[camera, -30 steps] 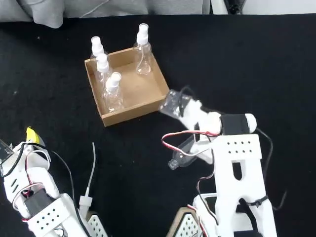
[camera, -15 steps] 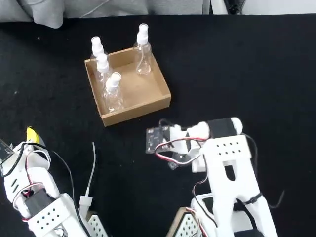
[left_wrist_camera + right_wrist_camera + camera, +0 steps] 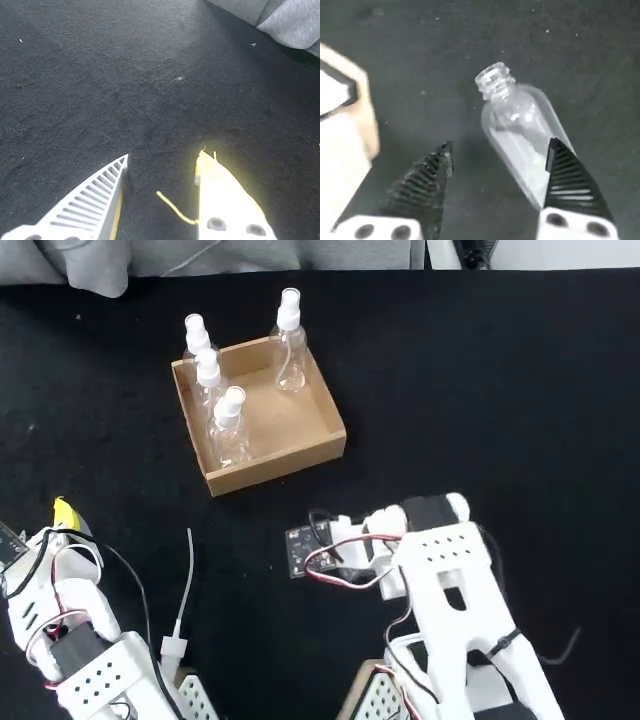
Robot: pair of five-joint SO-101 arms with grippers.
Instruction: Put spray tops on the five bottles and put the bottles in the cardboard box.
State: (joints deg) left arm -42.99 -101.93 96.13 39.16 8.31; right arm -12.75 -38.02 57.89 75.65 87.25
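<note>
right gripper [image 3: 500, 145]: wide, empty, straddling capless bottle [image 3: 517, 125] lying lower centre, below cardboard box [image 3: 275, 468] | left gripper [image 3: 164, 157]: parted, empty | risk: off-centre pinch could roll bottle away

Four clear bottles [image 3: 230, 438] wearing white spray tops [image 3: 231, 400] stand upright in the open cardboard box [image 3: 275, 468], toward the bench's [image 3: 480, 390] far edge. A fifth, uncapped bottle [image 3: 520, 135] lies on its side. A loose spray top [image 3: 172, 644] lies near the front edge.

Bottle [image 3: 520, 125] lying between the parted jaws of the right gripper [image 3: 500, 146], nearer one jaw, neck pointing away; cardboard box [image 3: 275, 468] well beyond, capped bottles [image 3: 229, 425] standing inside.
</note>
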